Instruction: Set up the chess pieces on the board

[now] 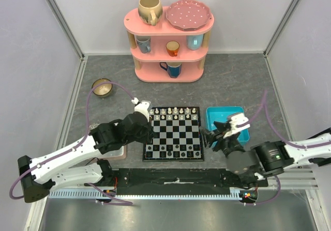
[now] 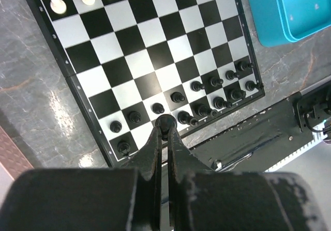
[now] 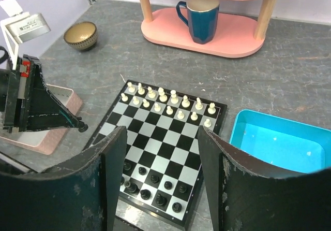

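Note:
The board (image 1: 173, 132) lies mid-table. Cream-white chess pieces (image 1: 173, 112) fill its two far rows, and black chess pieces (image 1: 173, 150) stand along the two near rows. My left gripper (image 2: 165, 130) is shut on a small black piece (image 2: 165, 122), held above the board's near-left part. The right wrist view shows that black piece (image 3: 83, 128) at the fingertips, left of the board (image 3: 165, 143). My right gripper (image 3: 160, 132) is open with nothing between its fingers. It hovers by the middle of the board's right edge, where the top view shows the right gripper (image 1: 209, 138).
A blue tray (image 1: 227, 119) lies right of the board. A pink-rimmed tray (image 3: 51, 132) sits to the left, mostly under my left arm. A pink shelf (image 1: 168, 39) with cups and a plate stands at the back. A small bowl (image 1: 102, 87) is at back left.

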You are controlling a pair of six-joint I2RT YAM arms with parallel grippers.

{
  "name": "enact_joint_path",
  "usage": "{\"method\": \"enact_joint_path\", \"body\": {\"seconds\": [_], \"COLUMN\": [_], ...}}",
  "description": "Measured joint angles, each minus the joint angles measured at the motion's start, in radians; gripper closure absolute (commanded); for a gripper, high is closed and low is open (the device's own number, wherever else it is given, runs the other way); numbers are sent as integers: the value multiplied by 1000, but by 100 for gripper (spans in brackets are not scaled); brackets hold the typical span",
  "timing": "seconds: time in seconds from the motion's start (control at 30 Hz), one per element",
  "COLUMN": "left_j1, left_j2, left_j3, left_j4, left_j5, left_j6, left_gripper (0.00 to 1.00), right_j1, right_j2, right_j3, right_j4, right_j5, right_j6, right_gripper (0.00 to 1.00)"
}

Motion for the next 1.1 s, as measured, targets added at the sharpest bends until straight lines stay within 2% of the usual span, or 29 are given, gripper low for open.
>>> {"method": "enact_joint_path", "body": {"seconds": [0.13, 0.27, 0.37, 0.5, 0.6, 0.83, 1.1], "left_j1": [-99, -171, -182, -185, -185, -185, -185], "left_j2": [55, 94, 90, 78, 69, 39, 77], "left_j3": [8, 14, 14, 15, 15, -2, -33], "left_j4": [-13, -26, -29, -29, -28, -20, -20], "left_j5": [-98, -171, -209, -237, -245, -249, -253], "left_j6": [-63, -122, -151, -166, -167, -167, -177], "left_gripper": [98, 98, 98, 98, 98, 98, 98], "right_j1": [-53, -246, -451, -687, -815, -892, -936], "right_j2": [140, 261, 221, 74, 48, 171, 148], "right_j3": [8, 5, -23, -61, -61, -153, -196], "right_j4": [-56, -93, -104, -108, -101, -59, -21], "right_j5": [-39, -175, -264, -383, -492, -678, -721], "right_j6": [60, 70, 60, 27, 4, -11, -6], "right_gripper": [33, 30, 29, 28, 28, 27, 26]}}
